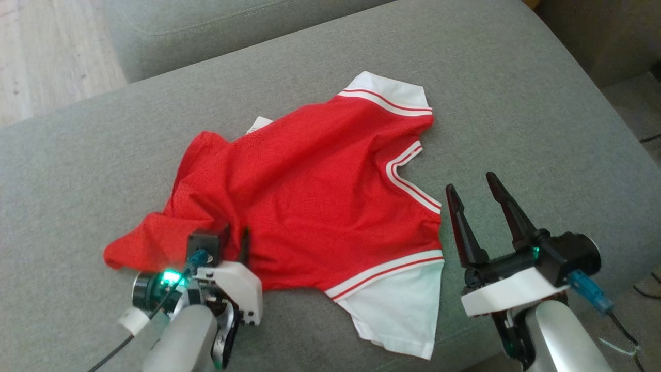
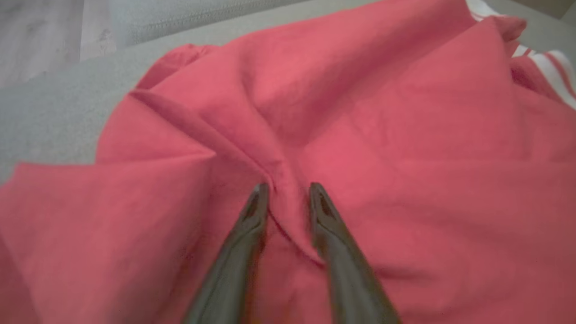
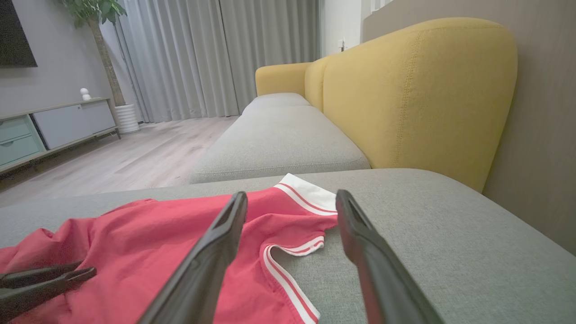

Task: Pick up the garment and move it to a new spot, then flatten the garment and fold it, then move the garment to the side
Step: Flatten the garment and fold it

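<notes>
Red mesh takes the middle of the head view. The garment lies spread on the grey sofa cushion, rumpled toward the left gripper. That gripper sits at the near hem with both fingers drawn close on a pinch of cloth. Just off the striped collar edge, the right gripper hovers over bare cushion, fingers spread wide. There's plenty of grey ahead of it and to its right before the cushion's rim.

Over to the left wrist view: a raised ridge of red runs straight in between the two fingertips, and creases fan away ahead. Bare cushion shows up and to the left of the fingers.

Right wrist view now: the striped collar and a white sleeve lie just ahead, framed between the parted fingers. Open cushion stretches to their right, the yellow backrest rises ahead-right, and the wooden floor lies off ahead-left.
</notes>
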